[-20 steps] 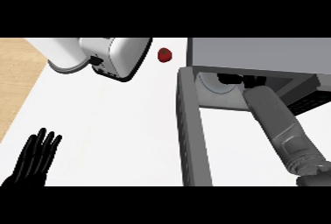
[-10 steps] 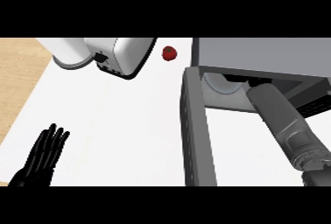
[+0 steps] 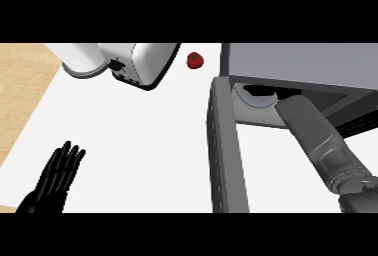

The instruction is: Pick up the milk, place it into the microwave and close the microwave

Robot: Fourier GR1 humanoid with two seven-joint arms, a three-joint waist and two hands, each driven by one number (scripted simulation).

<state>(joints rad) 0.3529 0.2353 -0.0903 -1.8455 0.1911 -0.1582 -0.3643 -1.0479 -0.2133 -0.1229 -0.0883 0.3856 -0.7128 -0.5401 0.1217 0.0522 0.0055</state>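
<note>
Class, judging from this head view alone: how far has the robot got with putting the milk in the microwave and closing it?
The right forearm reaches into the microwave, so placing seems under way; the milk is hidden and the right hand only partly visible inside, so whether it is released cannot be told. The microwave door stands open, so closing is left. The left hand rests open at lower left.

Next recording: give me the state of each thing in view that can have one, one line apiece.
microwave: open.
microwave door: swung out toward the lower edge.
milk: not visible; cannot tell where it is.
right hand: inside the microwave; only partly visible beyond the forearm.
left hand: open, fingers straight, resting at lower left.
white appliance: standing on the counter.
red item: on the counter, untouched.
</note>
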